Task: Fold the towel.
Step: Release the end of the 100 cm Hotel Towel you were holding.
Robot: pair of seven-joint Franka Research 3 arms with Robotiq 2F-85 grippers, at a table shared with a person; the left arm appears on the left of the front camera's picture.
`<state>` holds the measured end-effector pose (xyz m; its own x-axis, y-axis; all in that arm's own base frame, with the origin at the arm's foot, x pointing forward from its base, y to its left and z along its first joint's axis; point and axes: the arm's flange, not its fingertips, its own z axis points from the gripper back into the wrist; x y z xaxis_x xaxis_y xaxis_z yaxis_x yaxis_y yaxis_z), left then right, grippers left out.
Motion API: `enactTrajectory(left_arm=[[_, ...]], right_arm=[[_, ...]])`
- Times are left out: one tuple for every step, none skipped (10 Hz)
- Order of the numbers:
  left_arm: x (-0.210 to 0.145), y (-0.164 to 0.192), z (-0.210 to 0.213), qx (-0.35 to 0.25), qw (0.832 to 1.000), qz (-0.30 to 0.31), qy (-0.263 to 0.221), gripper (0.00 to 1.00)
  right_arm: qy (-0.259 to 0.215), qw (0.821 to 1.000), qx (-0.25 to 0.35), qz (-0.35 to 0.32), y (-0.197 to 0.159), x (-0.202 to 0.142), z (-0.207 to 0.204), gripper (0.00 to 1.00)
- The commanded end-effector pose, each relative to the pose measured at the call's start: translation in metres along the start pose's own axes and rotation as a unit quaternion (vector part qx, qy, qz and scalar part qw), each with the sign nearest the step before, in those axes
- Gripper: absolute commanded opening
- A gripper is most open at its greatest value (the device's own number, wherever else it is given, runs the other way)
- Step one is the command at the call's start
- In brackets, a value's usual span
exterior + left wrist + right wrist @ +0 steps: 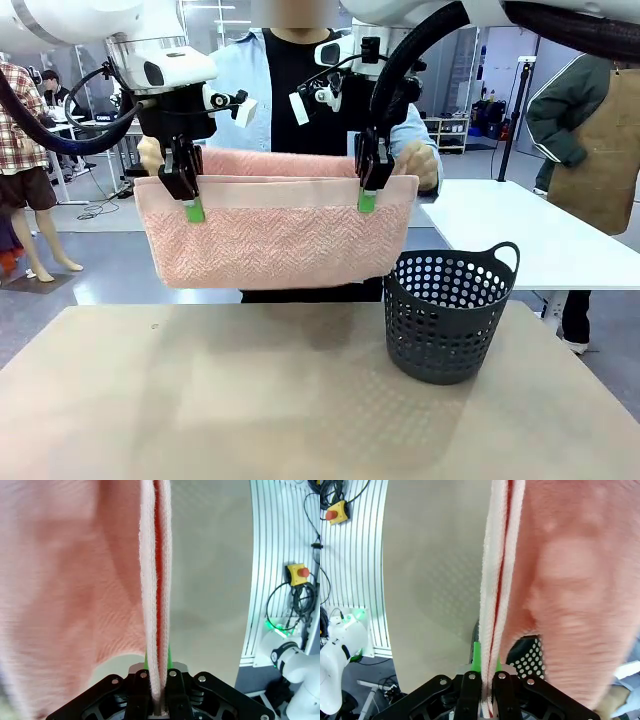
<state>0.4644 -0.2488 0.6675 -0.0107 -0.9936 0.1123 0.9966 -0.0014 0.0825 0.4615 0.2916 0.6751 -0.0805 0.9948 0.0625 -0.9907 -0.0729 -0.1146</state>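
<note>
My left gripper (pixel 192 205) and right gripper (pixel 367 198) each pinch two layers of the towel (pixel 270 240) at its top border, holding it above the table (pixel 200 400), so I judge the fold half made; next I should lower it evenly.

Lighting, front view: I log bright, even light from overhead. Shadows: one broad, soft patch on the worktop (pixel 200 400) under the towel (pixel 270 240), spreading from the far edge toward the near one, and a faint dotted one in front of the basket (pixel 445 320). Focus: front view sharp. Wrist views: I see the towel's broad near face blurred, its doubled edge crisper. The slatted panel (pixel 280 555) bows from wide-angle distortion.
</note>
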Motion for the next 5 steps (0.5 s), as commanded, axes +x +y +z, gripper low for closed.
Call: enactTrajectory(left_arm=[[-0.0007,-0.0004,0.0016,0.002,1.0,0.001,-0.001,0.0],[-0.0007,-0.0004,0.0016,0.002,1.0,0.001,-0.001,0.0],[-0.0007,-0.0004,0.0016,0.002,1.0,0.001,-0.001,0.0],[-0.0007,-0.0004,0.0016,0.002,1.0,0.001,-0.001,0.0],[-0.0007,-0.0004,0.0016,0.002,1.0,0.001,-0.001,0.0]], right_arm=[[0.0,1.0,-0.001,0.0,0.0004,-0.0003,0.0008,0.0],[0.0,1.0,-0.001,0.0,0.0004,-0.0003,0.0008,0.0],[0.0,1.0,-0.001,0.0,0.0004,-0.0003,0.0008,0.0],[0.0,1.0,-0.001,0.0,0.0004,-0.0003,0.0008,0.0],[0.0,1.0,-0.001,0.0,0.0004,-0.0003,0.0008,0.0]])
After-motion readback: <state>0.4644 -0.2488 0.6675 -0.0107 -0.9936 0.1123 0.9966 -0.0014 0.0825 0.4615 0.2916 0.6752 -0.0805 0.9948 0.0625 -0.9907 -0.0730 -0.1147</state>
